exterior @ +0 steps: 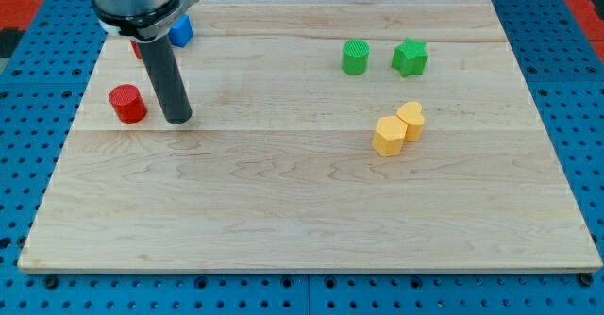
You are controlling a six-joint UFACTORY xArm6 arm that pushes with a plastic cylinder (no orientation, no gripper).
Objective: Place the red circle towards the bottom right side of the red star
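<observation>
Pale wooden board [283,211] on blue pegboard [28,117].

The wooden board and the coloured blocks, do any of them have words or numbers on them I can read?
None. No words, numbers or signs show on the wooden board, the red circle, the green blocks, the yellow blocks, the blue block or my tip, just right of the red circle.

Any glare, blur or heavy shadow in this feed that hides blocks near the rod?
Camera view: even light, sharp focus, no glare on the board. My tip casts only a faint shadow, just to the view's right of the red circle. The arm's body hides part of a blue block and most of another red block.
</observation>
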